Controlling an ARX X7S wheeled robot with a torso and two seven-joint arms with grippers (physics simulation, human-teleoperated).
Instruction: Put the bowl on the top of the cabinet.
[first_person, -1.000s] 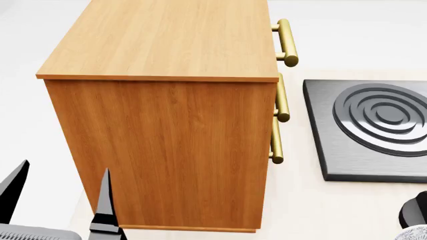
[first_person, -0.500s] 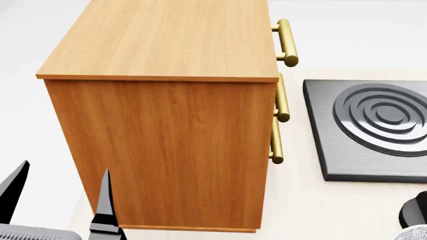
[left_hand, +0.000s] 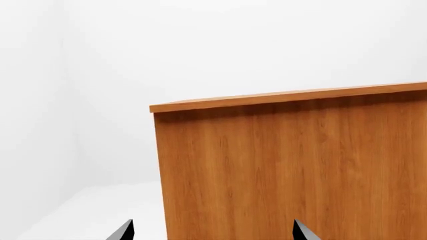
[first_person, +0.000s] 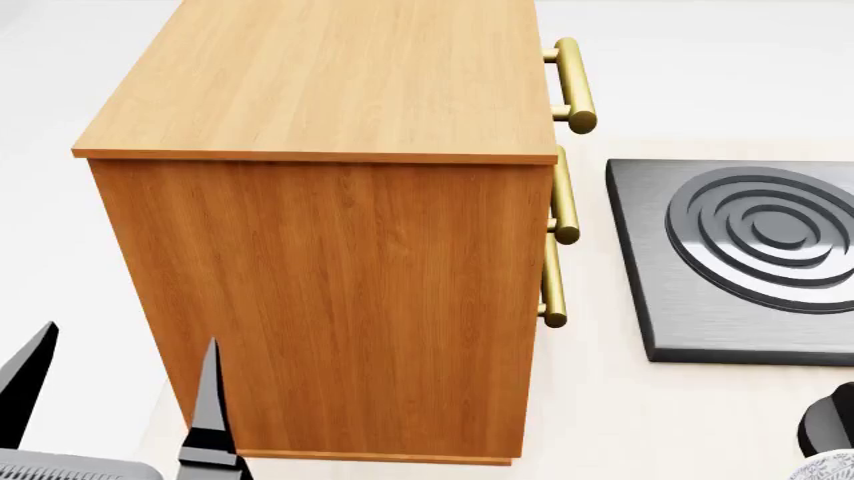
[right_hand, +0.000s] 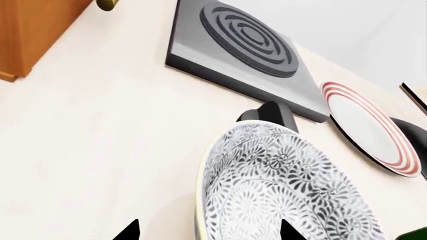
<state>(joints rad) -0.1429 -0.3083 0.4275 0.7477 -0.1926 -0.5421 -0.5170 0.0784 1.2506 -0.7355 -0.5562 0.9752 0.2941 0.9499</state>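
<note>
— While the right pincer (right_hand: 207, 231) hangs spread, where's the deep white leaf-patterned bowl (right_hand: 283, 187)?
— Just beneath it; beyond, a grey ringed slab (right_hand: 240, 50), red-ringed plate (right_hand: 367, 127). Left pincer (first_person: 114, 400), released, faces the orange-brown wooden cabinet (first_person: 334, 220).

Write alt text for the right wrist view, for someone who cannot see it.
A patterned bowl sits on a pale table just ahead of the open right gripper. Beyond it lie a dark grey stove plate with concentric rings and a red-ringed white plate, with a corner of the cabinet at one edge.
</note>
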